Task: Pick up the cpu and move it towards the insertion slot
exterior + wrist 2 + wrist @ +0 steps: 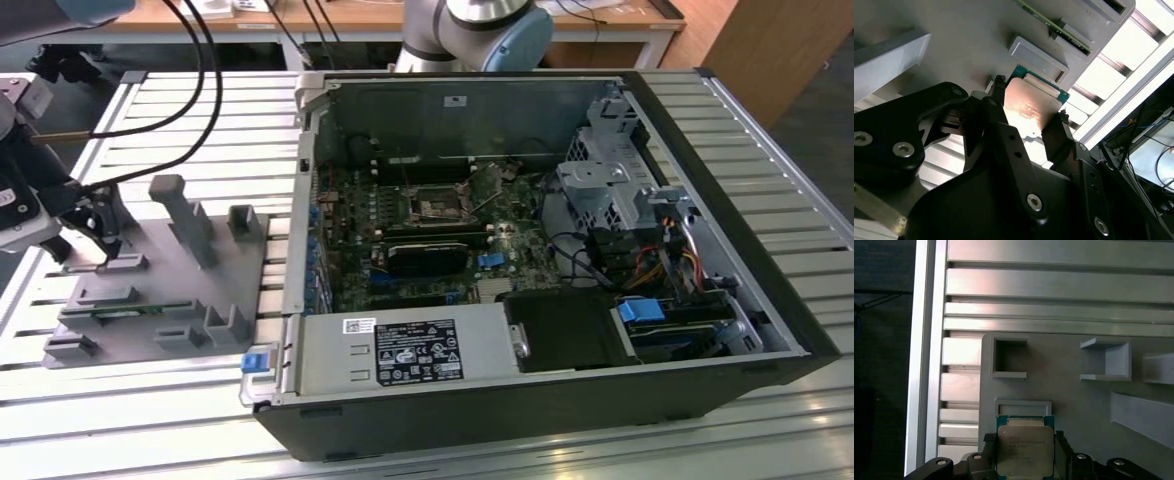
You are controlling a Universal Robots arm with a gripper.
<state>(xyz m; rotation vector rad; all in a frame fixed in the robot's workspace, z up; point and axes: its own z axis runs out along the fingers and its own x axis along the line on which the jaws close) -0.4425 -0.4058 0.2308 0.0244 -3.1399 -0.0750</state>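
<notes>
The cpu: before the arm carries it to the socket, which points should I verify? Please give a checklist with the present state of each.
1. Grip: the hand is shut on the cpu at two opposite edges: ok.
2. The cpu sits square in the hand: ok.
3. The cpu is lifted free of the grey tray: cannot tell.
4. The socket is open and empty: cannot tell.
5. Enough height to pass over the case wall: not ok, the hand is low at the tray.
</notes>
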